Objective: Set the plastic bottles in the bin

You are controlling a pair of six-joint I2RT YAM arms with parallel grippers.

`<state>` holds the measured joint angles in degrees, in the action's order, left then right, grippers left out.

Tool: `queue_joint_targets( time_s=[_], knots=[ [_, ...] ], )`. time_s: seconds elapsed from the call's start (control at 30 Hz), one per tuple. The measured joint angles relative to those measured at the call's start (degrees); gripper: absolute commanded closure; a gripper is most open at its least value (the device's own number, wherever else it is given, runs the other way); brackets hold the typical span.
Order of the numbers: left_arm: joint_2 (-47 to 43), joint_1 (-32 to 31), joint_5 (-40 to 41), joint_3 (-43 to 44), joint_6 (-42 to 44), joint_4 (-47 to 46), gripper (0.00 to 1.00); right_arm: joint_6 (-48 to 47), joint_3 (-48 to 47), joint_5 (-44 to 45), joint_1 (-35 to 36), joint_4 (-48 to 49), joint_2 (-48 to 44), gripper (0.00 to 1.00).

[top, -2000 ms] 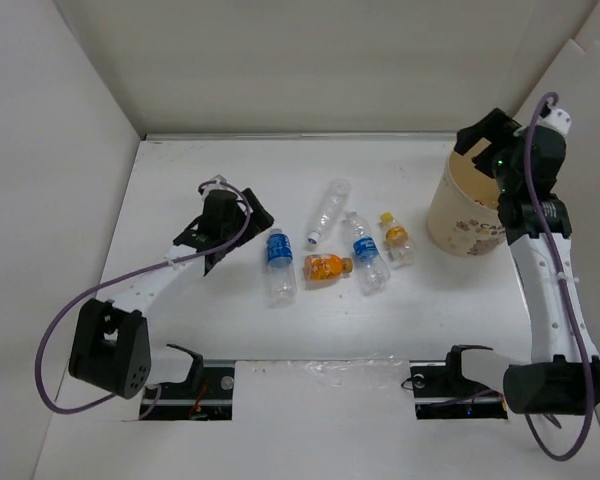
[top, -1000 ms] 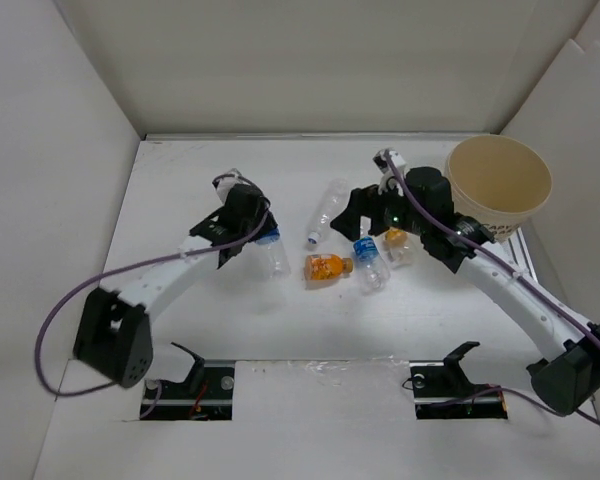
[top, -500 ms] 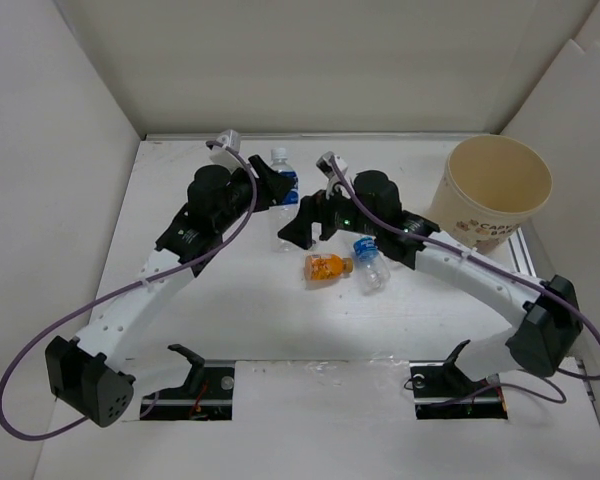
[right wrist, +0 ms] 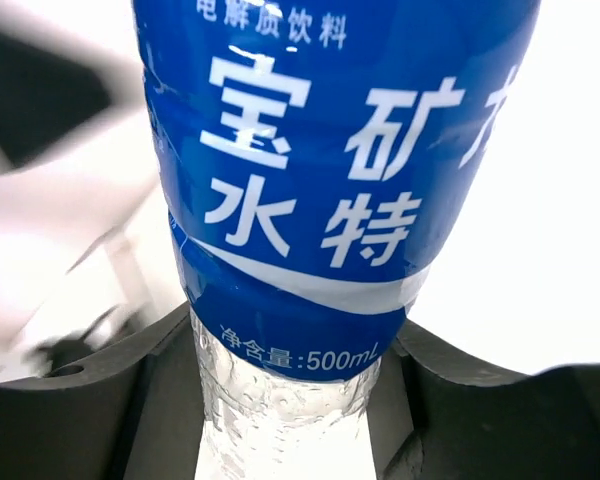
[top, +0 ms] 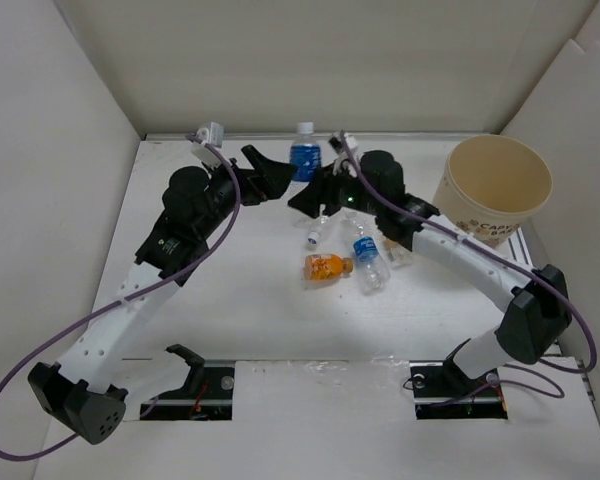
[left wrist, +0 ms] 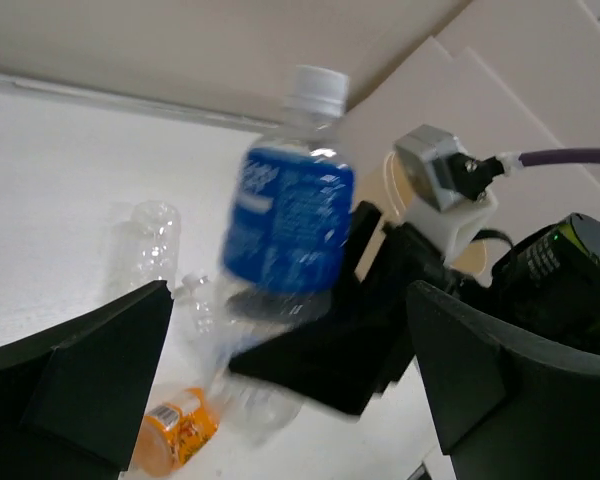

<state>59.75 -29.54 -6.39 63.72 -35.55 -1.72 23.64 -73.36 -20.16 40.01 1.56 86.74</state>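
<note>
Logging left to right: left end effector (top: 268, 172) spread wide, holding nothing — blue-labelled bottle (top: 304, 160) upright just beside it, clamped at its clear lower body by the right end effector (right wrist: 292, 385). Orange-filled bottle (top: 325, 266) and second blue-labelled bottle (top: 370, 262) lie on the table (top: 210, 300); bin (top: 495, 195) stands upright at far right.

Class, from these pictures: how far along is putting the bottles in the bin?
Done: no bottle shows inside the bin. In hand: the right gripper grips a blue bottle upright; the left gripper stands open beside it. Left: binning it, plus at least the orange bottle, second blue bottle and clear bottle on the table.
</note>
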Motion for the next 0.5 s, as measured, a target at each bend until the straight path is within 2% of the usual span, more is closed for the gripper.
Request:
queue_joint_targets(
  time_s=[0.17, 0.4, 0.47, 0.5],
  knots=[
    [0.22, 0.24, 1.14, 2.29, 0.87, -0.20, 0.00, -4.17, -2.34, 10.51, -14.05, -9.66, -7.80, 1.00],
    [8.07, 2.78, -10.67, -0.63, -1.44, -7.13, 0.00, -7.45, -7.65, 28.17, -33.81, -18.53, -15.21, 0.99],
    [11.96, 2.75, -13.07, -0.63, -1.73, -7.91, 0.00, -7.28, -7.72, 31.95, -38.60, -21.20, -15.82, 0.93],
    [13.73, 2.49, -13.22, -0.63, -1.73, -7.98, 0.00, -7.15, -7.69, 33.27, -40.39, -22.40, -15.85, 0.83]
  ],
)
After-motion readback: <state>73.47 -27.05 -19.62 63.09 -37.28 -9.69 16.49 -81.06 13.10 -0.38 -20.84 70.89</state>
